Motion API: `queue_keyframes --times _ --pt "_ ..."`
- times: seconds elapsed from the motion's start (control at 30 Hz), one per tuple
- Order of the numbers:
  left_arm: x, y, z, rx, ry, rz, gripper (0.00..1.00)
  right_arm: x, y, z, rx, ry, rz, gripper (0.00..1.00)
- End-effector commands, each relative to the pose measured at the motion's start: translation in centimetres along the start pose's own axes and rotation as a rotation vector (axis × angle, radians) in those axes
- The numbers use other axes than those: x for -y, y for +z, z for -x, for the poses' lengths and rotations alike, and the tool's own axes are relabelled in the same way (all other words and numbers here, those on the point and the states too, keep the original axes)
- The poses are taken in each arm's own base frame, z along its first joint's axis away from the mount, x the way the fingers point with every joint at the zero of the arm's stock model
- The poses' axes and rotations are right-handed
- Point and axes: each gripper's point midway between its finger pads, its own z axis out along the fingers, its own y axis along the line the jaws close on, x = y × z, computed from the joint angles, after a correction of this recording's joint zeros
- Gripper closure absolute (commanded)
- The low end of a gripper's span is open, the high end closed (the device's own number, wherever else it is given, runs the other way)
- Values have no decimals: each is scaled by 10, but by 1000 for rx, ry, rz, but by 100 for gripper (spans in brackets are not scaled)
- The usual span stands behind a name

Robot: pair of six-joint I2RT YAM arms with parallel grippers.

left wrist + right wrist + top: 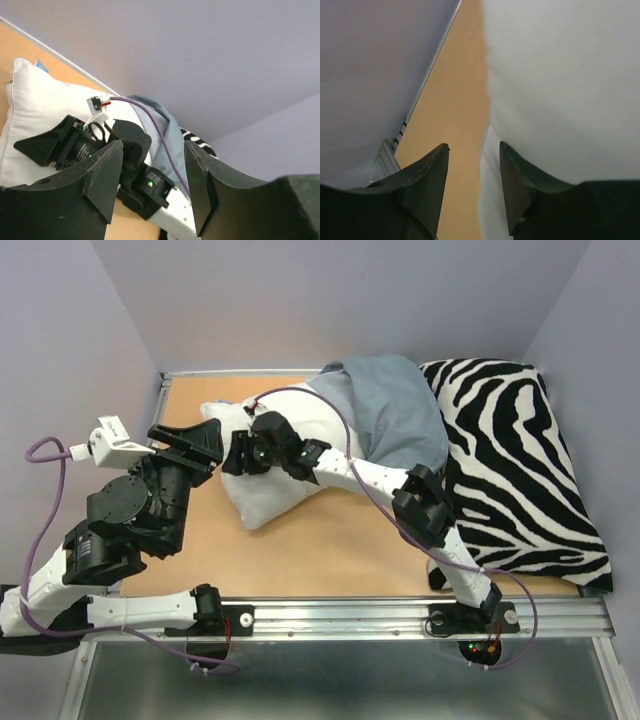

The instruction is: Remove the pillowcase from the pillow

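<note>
The white pillow (pixel 272 498) lies on the table at the centre left. Its far right end is still inside the slate blue-grey pillowcase (pixel 390 405), which is bunched up at the back. My right gripper (pixel 233 458) is open at the pillow's left part; in the right wrist view (pixel 474 165) the pillow (pixel 560 75) edge lies between its fingers. My left gripper (pixel 210 445) is open and empty just left of the right gripper, above the pillow's left end. The left wrist view (pixel 152 185) shows the pillow (pixel 35 110) and the pillowcase (pixel 165 135) beyond its fingers.
A black-and-white zebra-striped cushion (pixel 510 460) fills the right side of the table and touches the pillowcase. The tan table top (pixel 340 550) shows in front of the pillow. Lilac walls close the back and both sides. My right arm reaches across the pillow.
</note>
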Motion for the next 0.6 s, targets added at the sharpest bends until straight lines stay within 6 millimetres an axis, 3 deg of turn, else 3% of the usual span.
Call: queue_keyframes --times 0.0,0.07,0.1,0.13,0.2,0.23,0.3,0.33,0.37,0.4,0.43,0.5,0.57 --pt "1 13 -1 76 130 82 37 -61 -59 69 208 -46 78 35" --pt "17 25 -12 51 164 25 37 -64 -77 76 235 -80 71 26" --pt "22 33 -17 42 188 9 36 -59 -82 69 223 -91 56 23" --pt "29 48 -27 24 209 10 36 -69 -102 82 258 -98 68 19" --pt "25 82 -42 -23 249 -2 35 -60 -127 87 299 -98 16 14" --pt "24 89 -45 -28 249 -11 35 -54 -135 87 307 -98 -5 13" --pt "22 108 -46 -34 229 -60 33 -38 -152 89 337 -89 -80 12" --pt "22 117 -49 -51 231 -76 33 -14 -156 80 320 -81 -139 11" --pt "17 129 -48 -78 220 -91 32 -13 -177 89 353 -75 -154 11" --pt "16 137 -51 -100 218 -102 32 2 -186 91 371 -74 -203 10" --pt "11 153 -62 -137 219 -96 31 28 -195 88 366 -72 -266 9" --pt "2 171 -81 -236 186 -100 21 41 -230 107 428 -82 -318 7" --pt "-10 194 -117 -330 189 -71 19 72 -257 128 470 -81 -389 4"
